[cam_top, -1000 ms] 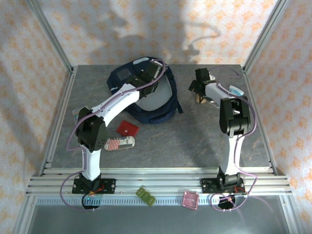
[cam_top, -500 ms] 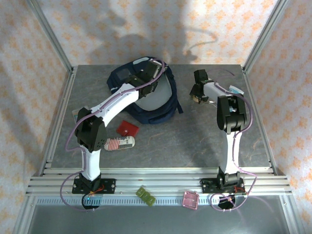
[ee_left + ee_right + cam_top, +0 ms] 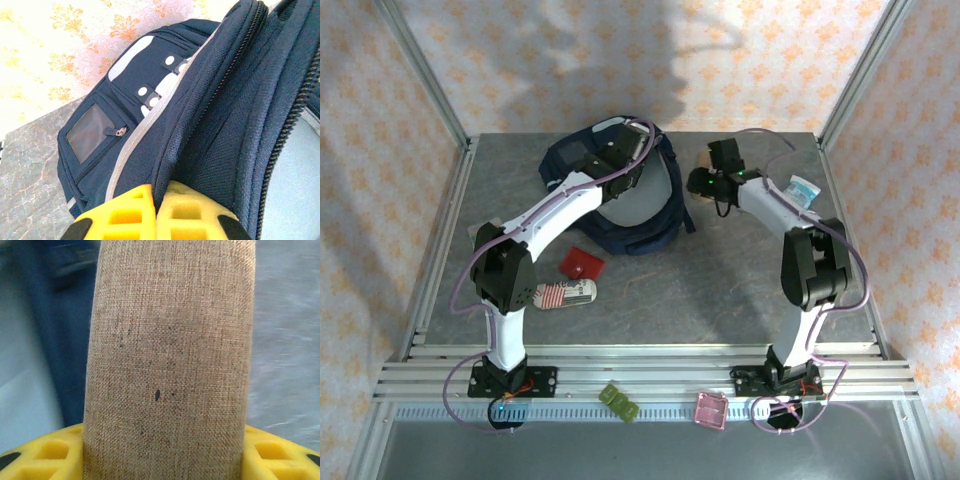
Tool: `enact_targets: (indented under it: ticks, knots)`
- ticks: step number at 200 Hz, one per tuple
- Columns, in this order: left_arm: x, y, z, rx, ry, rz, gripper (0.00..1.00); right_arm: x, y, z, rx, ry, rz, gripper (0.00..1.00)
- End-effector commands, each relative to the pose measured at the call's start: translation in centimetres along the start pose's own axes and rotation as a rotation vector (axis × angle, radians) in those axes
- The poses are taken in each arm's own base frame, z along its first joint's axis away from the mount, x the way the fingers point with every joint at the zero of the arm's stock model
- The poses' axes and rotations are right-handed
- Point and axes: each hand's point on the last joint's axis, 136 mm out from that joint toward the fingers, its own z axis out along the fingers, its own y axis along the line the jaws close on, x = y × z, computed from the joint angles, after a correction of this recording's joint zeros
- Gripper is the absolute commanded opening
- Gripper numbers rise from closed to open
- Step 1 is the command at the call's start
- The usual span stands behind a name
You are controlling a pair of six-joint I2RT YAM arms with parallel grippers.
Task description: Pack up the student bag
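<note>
Navy student bag (image 3: 645, 235) lies at the far middle of the bench (image 3: 720, 290). The left tool (image 3: 156, 212) is clenched on its zip rim, lifting the mouth open. Just to the bag's side, the right tool (image 3: 705, 185) grasps a tan woven-cloth item (image 3: 170, 340). Best approach, as a judgement: hold the rim high, carry the item clear over the zip teeth, and release only once it is well inside.

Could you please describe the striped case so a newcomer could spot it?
Start at the big navy bag at the back of the table. In front of it, to the left, lies a red square, with the case just nearer. It alone is long and white with red stripes.
</note>
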Motion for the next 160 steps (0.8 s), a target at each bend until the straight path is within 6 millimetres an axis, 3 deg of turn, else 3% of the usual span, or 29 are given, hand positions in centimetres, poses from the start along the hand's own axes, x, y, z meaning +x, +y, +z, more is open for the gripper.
enact_targets:
  ticks: [1,36,51,116,160]
  knots:
    - [-5.3,4.5,-4.7,-0.073,-0.183,-0.158,0.00,2.6,4.1,-0.6,-0.138,0.027,-0.133,0.43]
    - [-6.2,5.4,-5.7,-0.078,-0.216,-0.187,0.00,6.2,8.9,-0.8,-0.287,0.077,-0.260,0.44]
    - [-6.4,5.8,-6.1,-0.086,-0.226,-0.197,0.00,6.7,10.0,0.0,-0.309,0.091,-0.287,0.45]
    - [-7.4,7.0,-7.9,-0.084,-0.266,-0.228,0.00,5.9,14.3,4.3,-0.364,0.120,-0.358,0.47]
    - [-6.8,6.8,-7.6,-0.081,-0.250,-0.226,0.00,5.2,17.6,5.4,-0.372,0.104,-0.414,0.52]
